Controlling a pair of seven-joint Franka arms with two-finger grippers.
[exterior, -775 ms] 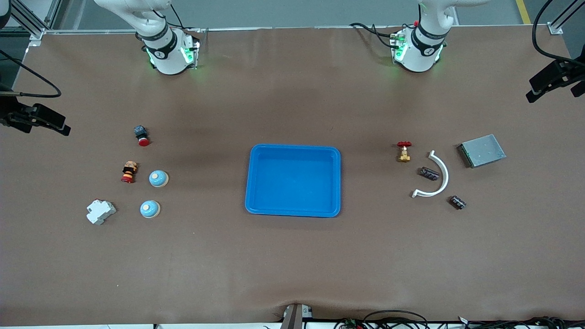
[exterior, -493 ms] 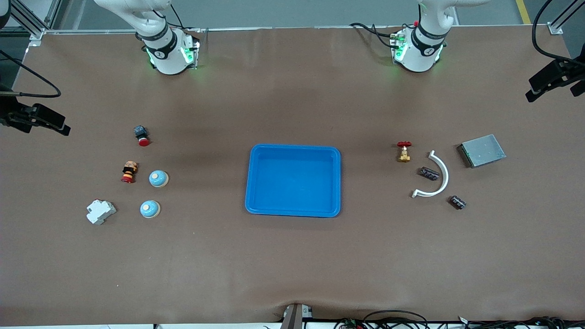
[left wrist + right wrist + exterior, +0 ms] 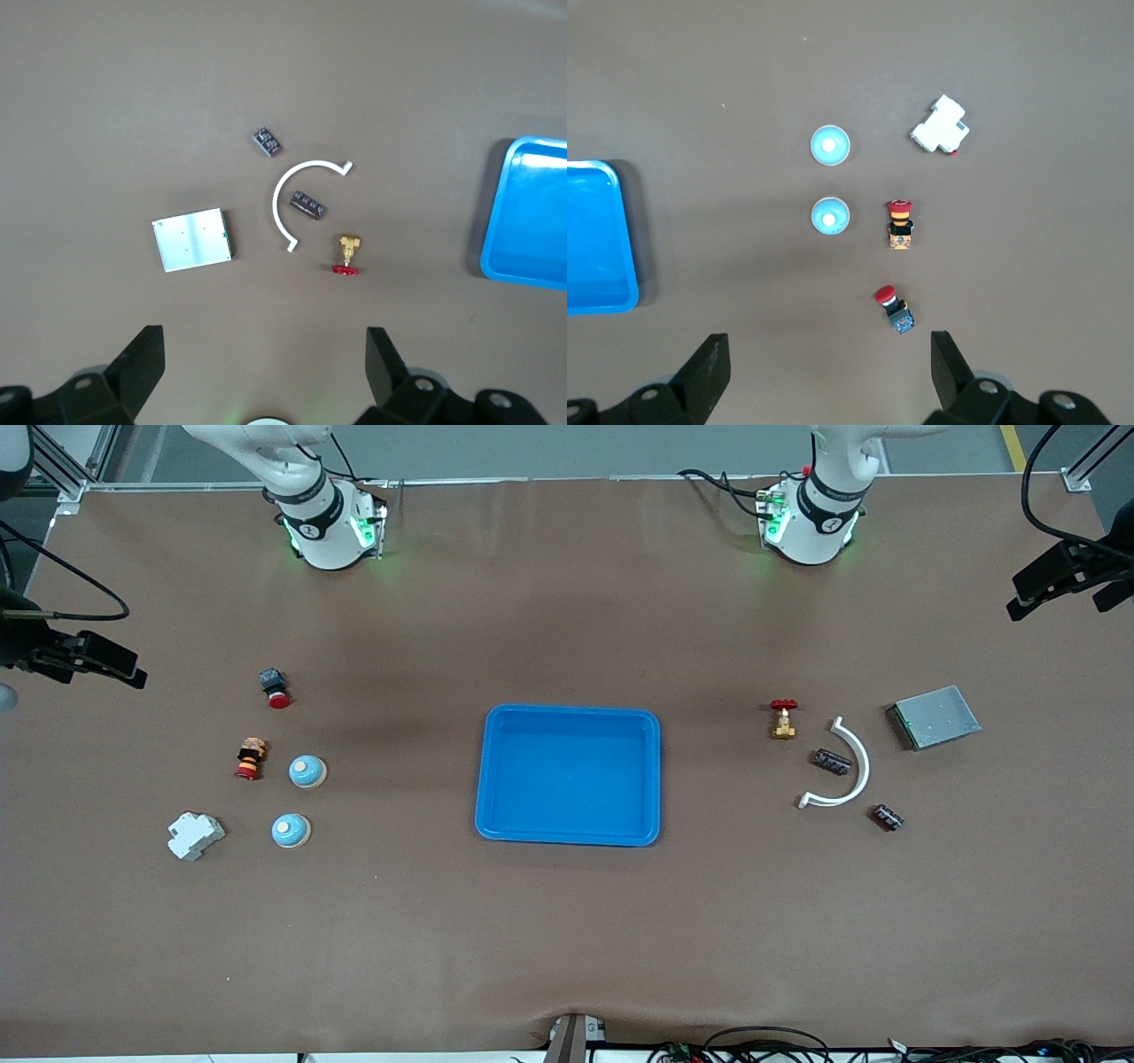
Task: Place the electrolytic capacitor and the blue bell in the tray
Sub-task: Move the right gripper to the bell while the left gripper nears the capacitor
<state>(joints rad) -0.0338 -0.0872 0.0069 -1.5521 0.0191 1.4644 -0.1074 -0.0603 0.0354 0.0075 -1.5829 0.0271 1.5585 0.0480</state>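
The bright blue tray (image 3: 567, 775) lies empty at the table's middle. Two dark electrolytic capacitors (image 3: 832, 761) (image 3: 887, 817) lie toward the left arm's end, one inside a white arc and one nearer the front camera; both show in the left wrist view (image 3: 309, 204) (image 3: 266, 141). Two blue bells (image 3: 307, 771) (image 3: 290, 830) sit toward the right arm's end and show in the right wrist view (image 3: 830, 215) (image 3: 830, 145). My left gripper (image 3: 1063, 593) (image 3: 264, 341) hangs high over its end, open and empty. My right gripper (image 3: 89, 666) (image 3: 827, 341) hangs high over its end, open and empty.
Near the capacitors are a white curved piece (image 3: 846, 766), a brass valve with a red handle (image 3: 782, 719) and a small grey metal box (image 3: 935, 716). Near the bells are a white breaker (image 3: 195, 835) and two red-capped push buttons (image 3: 275, 687) (image 3: 250, 758).
Both grippers have shifted slightly inward at the edges of the front view. Nothing on the table has moved.
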